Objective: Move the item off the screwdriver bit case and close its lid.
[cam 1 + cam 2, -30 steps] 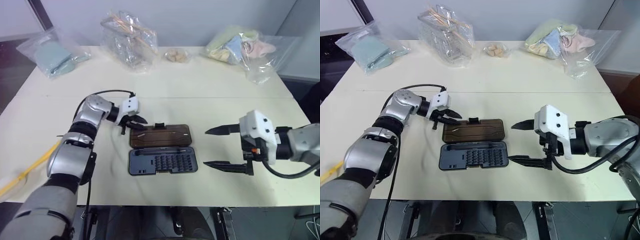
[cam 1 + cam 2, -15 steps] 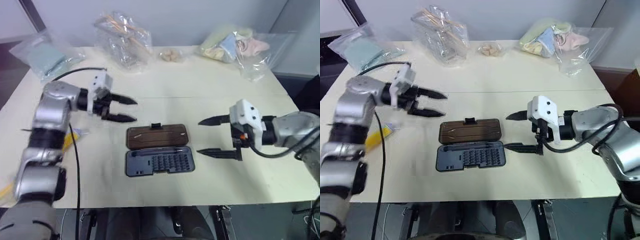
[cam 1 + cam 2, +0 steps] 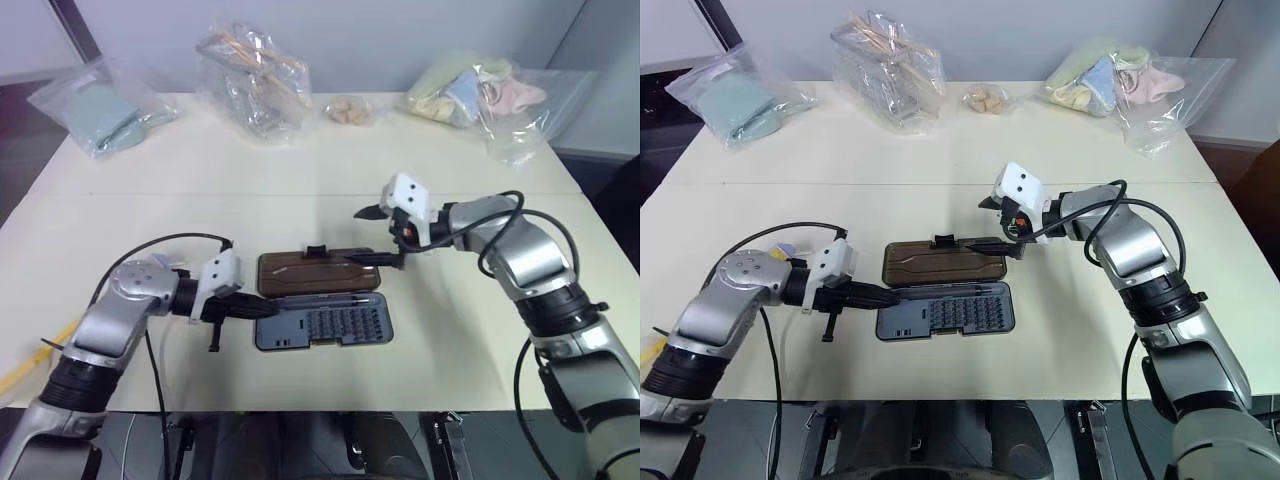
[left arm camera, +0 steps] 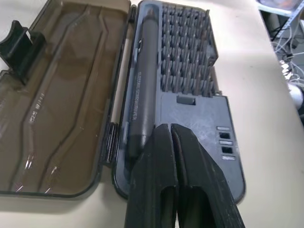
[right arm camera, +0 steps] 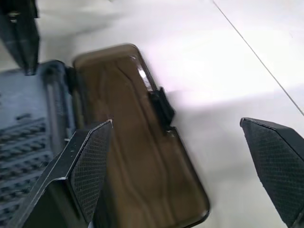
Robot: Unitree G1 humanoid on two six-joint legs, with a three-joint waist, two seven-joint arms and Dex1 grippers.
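Observation:
The screwdriver bit case [image 3: 322, 322] lies open at the table's middle, with rows of bits and a dark grey driver handle [image 4: 142, 85] in its base. Its smoky brown lid [image 3: 318, 272] lies flat on the far side, latch tab [image 5: 161, 107] outward. My left gripper [image 3: 268, 310] is shut and empty, its tips at the base's left end. My right gripper [image 3: 368, 236] stands open over the lid's right end, one finger [image 3: 375, 260] above the lid's corner. The yellow item [image 3: 35, 357] lies at the table's left front edge, far from the case.
Several plastic bags line the table's back: one with blue cloth [image 3: 100, 110], a clear one with sticks [image 3: 250, 75], a small one [image 3: 350, 110] and one with coloured cloths [image 3: 480, 90]. Bare tabletop [image 3: 470, 340] lies to the right of the case.
My left gripper drew back from the lid's far left side to the base's left end and shut. My right gripper moved in from the right to the lid's right end, still open.

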